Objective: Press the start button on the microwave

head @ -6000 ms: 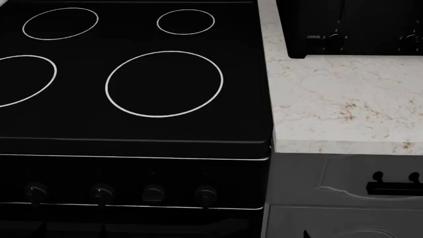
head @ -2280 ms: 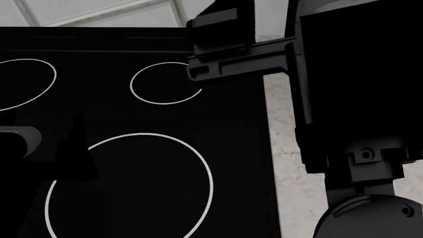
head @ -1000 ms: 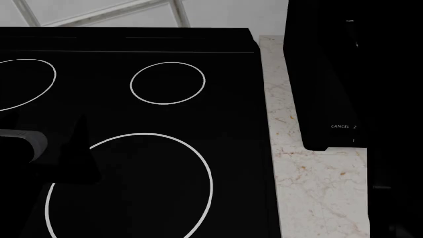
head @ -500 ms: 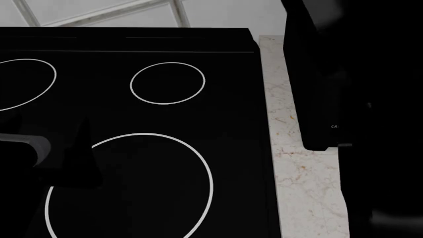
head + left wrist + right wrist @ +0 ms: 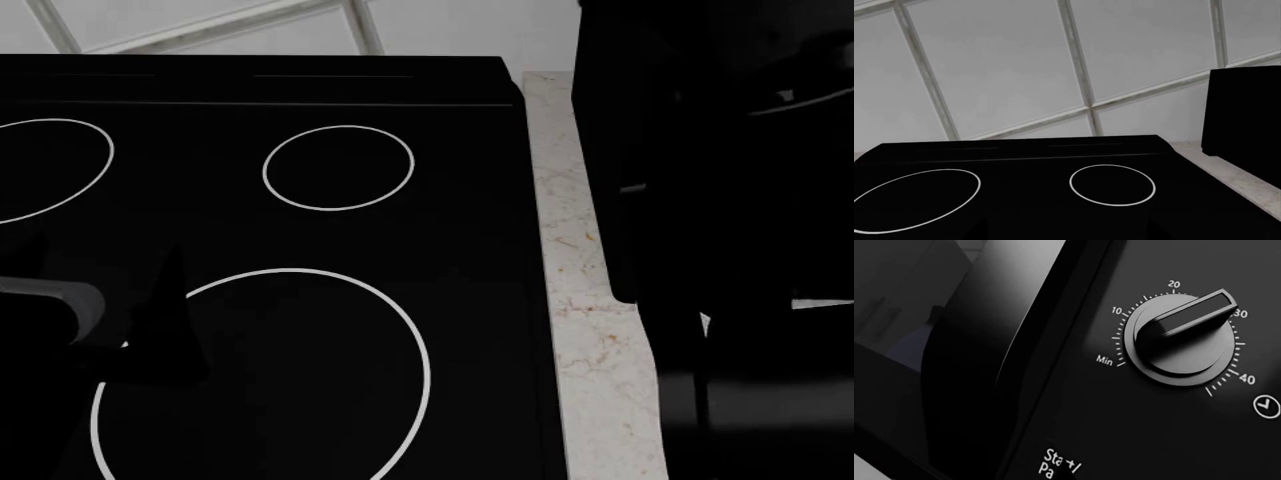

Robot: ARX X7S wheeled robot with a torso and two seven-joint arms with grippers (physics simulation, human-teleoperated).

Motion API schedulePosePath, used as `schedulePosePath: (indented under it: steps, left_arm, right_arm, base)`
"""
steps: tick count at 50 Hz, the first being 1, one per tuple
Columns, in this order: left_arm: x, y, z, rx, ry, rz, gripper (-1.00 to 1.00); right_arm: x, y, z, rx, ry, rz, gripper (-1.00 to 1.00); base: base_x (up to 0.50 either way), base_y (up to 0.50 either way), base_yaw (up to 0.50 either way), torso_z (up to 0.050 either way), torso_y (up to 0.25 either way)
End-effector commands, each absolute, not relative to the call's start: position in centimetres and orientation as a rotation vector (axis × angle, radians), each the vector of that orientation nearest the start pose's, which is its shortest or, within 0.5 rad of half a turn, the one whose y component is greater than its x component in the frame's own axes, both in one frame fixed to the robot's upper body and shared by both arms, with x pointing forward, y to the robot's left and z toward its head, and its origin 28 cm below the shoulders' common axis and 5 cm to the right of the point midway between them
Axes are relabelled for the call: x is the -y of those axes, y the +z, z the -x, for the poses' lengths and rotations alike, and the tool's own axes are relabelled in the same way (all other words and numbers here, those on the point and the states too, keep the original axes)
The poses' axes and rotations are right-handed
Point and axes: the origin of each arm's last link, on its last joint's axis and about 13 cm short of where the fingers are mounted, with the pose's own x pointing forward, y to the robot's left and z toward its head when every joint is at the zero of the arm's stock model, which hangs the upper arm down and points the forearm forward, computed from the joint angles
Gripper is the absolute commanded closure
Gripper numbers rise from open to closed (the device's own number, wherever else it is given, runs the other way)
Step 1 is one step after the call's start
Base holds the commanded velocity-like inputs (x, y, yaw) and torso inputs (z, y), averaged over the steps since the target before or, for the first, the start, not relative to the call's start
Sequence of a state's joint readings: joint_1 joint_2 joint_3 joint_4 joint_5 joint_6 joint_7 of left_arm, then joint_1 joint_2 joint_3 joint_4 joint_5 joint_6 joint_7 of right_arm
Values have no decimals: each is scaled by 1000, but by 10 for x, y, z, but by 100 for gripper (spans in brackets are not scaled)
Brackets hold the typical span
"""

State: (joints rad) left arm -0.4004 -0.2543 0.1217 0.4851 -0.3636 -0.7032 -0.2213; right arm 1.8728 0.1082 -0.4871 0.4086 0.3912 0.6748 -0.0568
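Observation:
The right wrist view is filled by the microwave's black control panel (image 5: 1134,405), seen very close. A round timer dial (image 5: 1184,337) with minute marks sits on it. Below it is the white "Start/Pause" label (image 5: 1054,462), partly covered by a single dark tip of my right gripper (image 5: 1071,472), which looks shut and is right at the label. In the head view the right arm is only a dark mass (image 5: 747,300). My left gripper (image 5: 100,260) hovers over the stove, fingers apart and empty.
A black glass stove top (image 5: 267,230) with white burner rings fills the left. A marble counter strip (image 5: 594,340) lies right of it, with a black appliance (image 5: 627,150) on it, also in the left wrist view (image 5: 1247,115). A tiled wall (image 5: 1021,65) is behind.
The right arm has moved in over the black appliance in the head view, hiding its CANCEL label. The left gripper has sunk slightly.

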Motion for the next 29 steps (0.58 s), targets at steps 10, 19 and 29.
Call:
schedulePosePath:
  steps: [10, 19, 29]
  left_arm:
    - [-217, 153, -260, 122, -64, 1, -100]
    - [-218, 154, -257, 122, -59, 8, -100]
    - [-217, 155, -256, 128, -62, 11, -100]
  right_arm:
    - [53, 492, -351, 558, 291, 305, 100]
    - [52, 489, -355, 540, 292, 313, 100]
    - [52, 488, -349, 533, 293, 317, 100]
  base:
    - [6, 2, 3, 0, 0]
    - [10, 4, 8, 2, 0]
    - [10, 4, 7, 2, 0]
